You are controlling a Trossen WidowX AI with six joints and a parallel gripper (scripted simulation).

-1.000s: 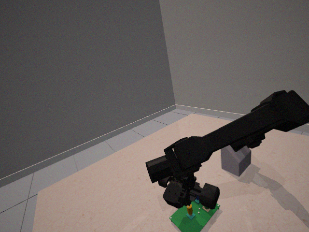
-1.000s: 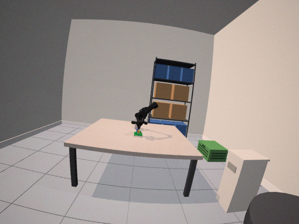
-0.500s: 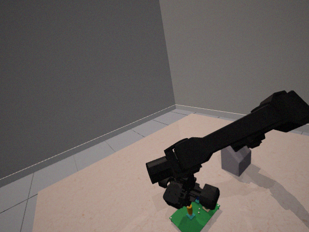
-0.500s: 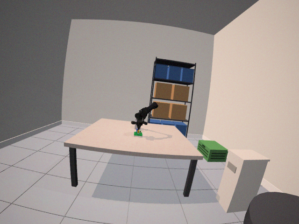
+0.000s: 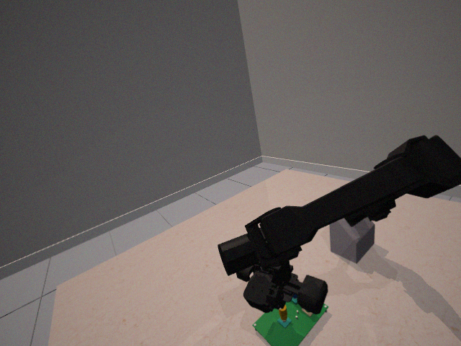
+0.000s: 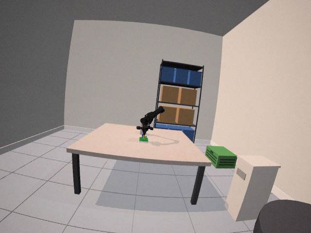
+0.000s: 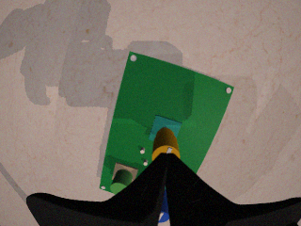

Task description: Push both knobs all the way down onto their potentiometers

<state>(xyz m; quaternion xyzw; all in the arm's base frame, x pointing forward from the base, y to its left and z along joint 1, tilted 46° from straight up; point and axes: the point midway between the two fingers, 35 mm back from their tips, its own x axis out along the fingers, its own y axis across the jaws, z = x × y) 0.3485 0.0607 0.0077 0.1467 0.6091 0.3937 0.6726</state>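
Note:
The green circuit board (image 5: 268, 326) (image 6: 141, 140) (image 7: 146, 89) stands on the table. An orange knob (image 5: 283, 313) (image 7: 166, 137) stands upright over a teal potentiometer (image 5: 284, 322) (image 7: 170, 124). A blue knob (image 7: 163, 217) is mostly hidden behind the fingers in the wrist view. A green knob (image 7: 122, 178) stands over a beige potentiometer at the board's corner. My gripper (image 5: 282, 306) (image 7: 166, 158) is shut, with nothing between its fingers. Its tips are at the top of the orange knob; whether they press on it I cannot tell.
A grey block (image 5: 351, 240) with a slanted top stands on the table (image 5: 148, 298) (image 6: 112, 145) behind the board, under the arm. Small white pins (image 7: 142, 151) stand on the board between the orange and green knobs. A shelf rack (image 6: 178, 85) stands beyond the table.

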